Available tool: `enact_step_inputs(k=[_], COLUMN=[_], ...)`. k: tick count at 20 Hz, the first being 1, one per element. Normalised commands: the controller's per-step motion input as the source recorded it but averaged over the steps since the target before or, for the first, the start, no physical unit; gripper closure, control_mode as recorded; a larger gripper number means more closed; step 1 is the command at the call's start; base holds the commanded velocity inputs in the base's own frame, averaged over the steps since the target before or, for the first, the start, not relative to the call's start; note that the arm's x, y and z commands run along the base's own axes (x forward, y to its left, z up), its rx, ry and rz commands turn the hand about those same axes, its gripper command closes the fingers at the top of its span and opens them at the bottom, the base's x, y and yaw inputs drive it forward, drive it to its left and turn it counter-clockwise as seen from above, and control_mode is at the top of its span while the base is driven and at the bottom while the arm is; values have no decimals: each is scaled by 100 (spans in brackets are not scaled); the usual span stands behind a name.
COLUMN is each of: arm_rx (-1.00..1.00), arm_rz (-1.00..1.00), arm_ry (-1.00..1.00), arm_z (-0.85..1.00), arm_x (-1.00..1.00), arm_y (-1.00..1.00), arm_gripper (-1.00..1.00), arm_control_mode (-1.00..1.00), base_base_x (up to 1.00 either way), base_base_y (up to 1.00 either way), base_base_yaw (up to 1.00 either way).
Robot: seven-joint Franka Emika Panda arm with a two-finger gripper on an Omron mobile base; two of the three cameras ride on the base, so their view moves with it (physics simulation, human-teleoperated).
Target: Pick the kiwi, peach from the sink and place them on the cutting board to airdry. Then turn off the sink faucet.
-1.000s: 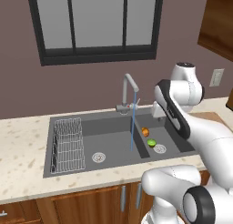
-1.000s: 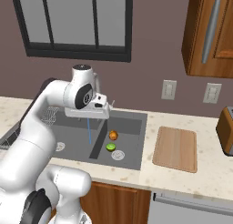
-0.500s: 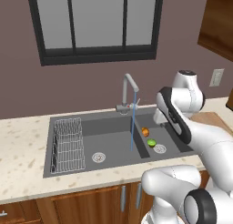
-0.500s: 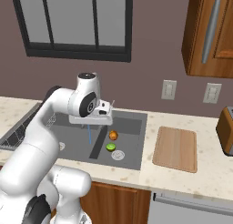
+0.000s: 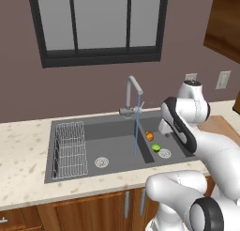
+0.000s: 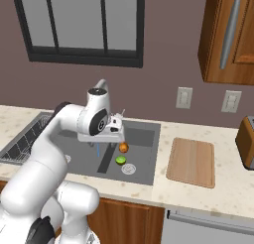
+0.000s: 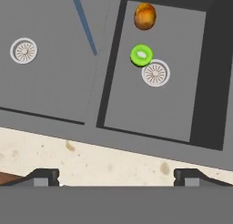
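Observation:
In the sink's (image 5: 112,140) right basin lie the lime-green kiwi (image 7: 141,55) (image 5: 156,147) (image 6: 120,160) and the orange-red peach (image 7: 145,16) (image 5: 149,135) (image 6: 123,148). The kiwi rests beside the round drain (image 7: 155,73), with the peach a little behind it. My gripper (image 7: 117,176) hangs open and empty well above the sink's front rim, pointing down. The grey faucet (image 5: 132,93) pours a thin stream of water (image 5: 137,131) into the left basin. On the counter right of the sink lies the wooden cutting board (image 6: 192,161), bare.
A wire rack (image 5: 70,148) fills the left end of the sink. A brown toaster (image 6: 246,141) stands at the counter's far right, beyond the board. Wall outlets (image 6: 184,97) and an upper cabinet (image 6: 230,34) sit above the counter. The divider (image 7: 109,68) separates the basins.
My hand has swung a little to the right and lowered over the sink's front edge. The fruits have not moved and the water still runs.

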Motion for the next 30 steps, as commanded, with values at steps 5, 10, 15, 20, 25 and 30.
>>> enact_step_inputs(k=[5,10,15,20,25,30], arm_rx=[0,1,2,2,1,1], arm_rz=[2,1,3,4,4,2], arm_ry=[0,0,0,0,0,1], arm_z=[-22,-10,-11,-15,-17,-20], arm_x=[0,0,0,0,6,12], arm_y=[-5,-4,-1,0,0,0], arm_gripper=[-100,-100,-100,-100,-100,-100], arm_control_mode=[-100,-100,-100,-100,-100,-100], base_base_x=[0,0,0,0,0,0], base_base_y=[0,0,0,0,0,0], base_base_yaw=[0,0,0,0,0,0])
